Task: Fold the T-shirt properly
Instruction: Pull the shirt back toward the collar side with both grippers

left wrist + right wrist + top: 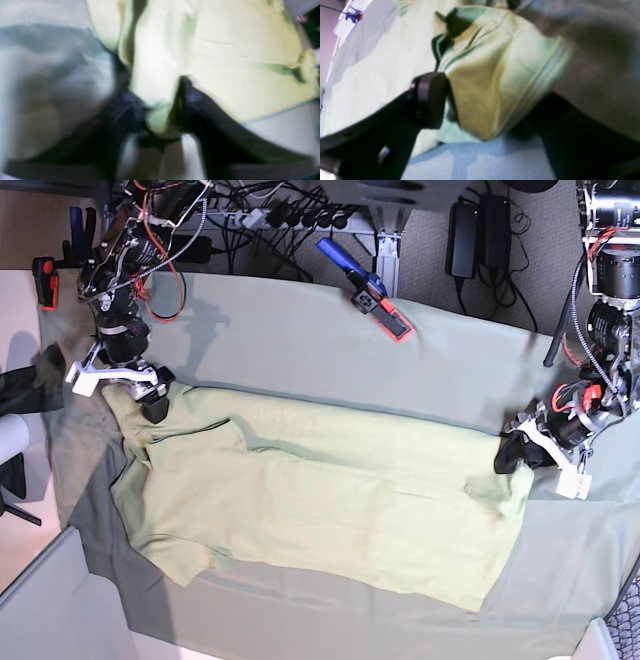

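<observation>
Left wrist view: a fold of the T-shirt [160, 82] lies between the two closing dark fingers of the left claw [162, 110]; the rest of the shirt spreads toward 1–3 o'clock over the grey cloth [50, 82]. The picture is blurred and no writing can be read.

Right wrist view: the right claw [480, 110] is closing on a bunched sleeve of the shirt [495, 82], one padded finger [430, 100] at 9 o'clock of the bunch, the other at 4 o'clock. The shirt body extends toward 10 o'clock.

Base view: the T-shirt [320, 500] lies spread on the cloth-covered desk [300, 340]. The right claw [150, 395] is closing on its corner at 10 o'clock, its arm reaching down from 12 o'clock. The left claw [512, 452] is closing on the edge at 3 o'clock, its arm entering from 2 o'clock. No label is legible.
</observation>
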